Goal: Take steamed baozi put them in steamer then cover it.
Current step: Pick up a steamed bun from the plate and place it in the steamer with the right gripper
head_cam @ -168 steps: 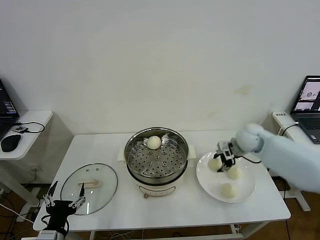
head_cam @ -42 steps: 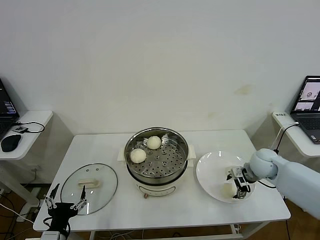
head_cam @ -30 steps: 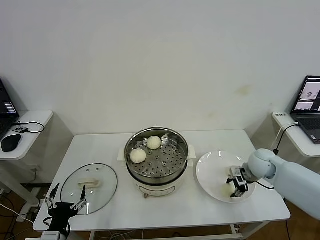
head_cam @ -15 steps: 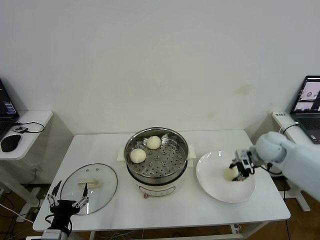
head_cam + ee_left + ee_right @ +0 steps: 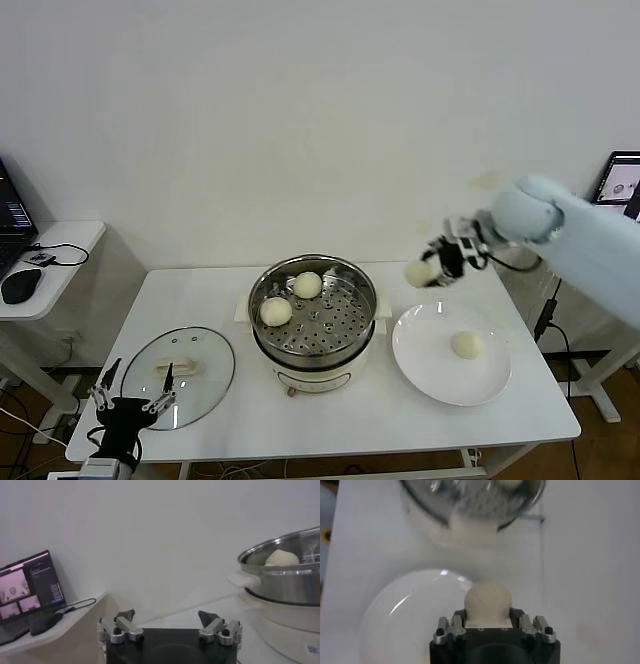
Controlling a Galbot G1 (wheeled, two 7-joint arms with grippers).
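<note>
The steamed baozi are showing as small, smooth, round cream-white buns — four in all. One baozi [image 5: 421,272] is sitting clamped between the jaws of the right gripper [image 5: 436,268], which is hanging in the air above the table [image 5: 200,295], between the steamer [image 5: 313,322] and the far edge of the white plate [image 5: 420,350]. In the right wrist view that same bun [image 5: 487,601] is filling the gap between the fingers, with the plate and the pot lying below it.

The steamer is standing at the middle of the table — a round, shiny steel pot on a white base, its perforated tray uncovered. Two buns are resting on the tray: one [image 5: 308,285] near the back rim, one [image 5: 276,311] toward the robot's left side of the tray. The plate, just to the right of the pot, is holding a single bun [image 5: 466,345].

The cover [image 5: 180,375], clear glass with a metal rim and a cream-white bar handle, is lying flat on the table to the left of the pot. The left gripper [image 5: 130,405] is waiting raised at the near left edge of the table, beside the lid, its jaws spread wide around nothing.
</note>
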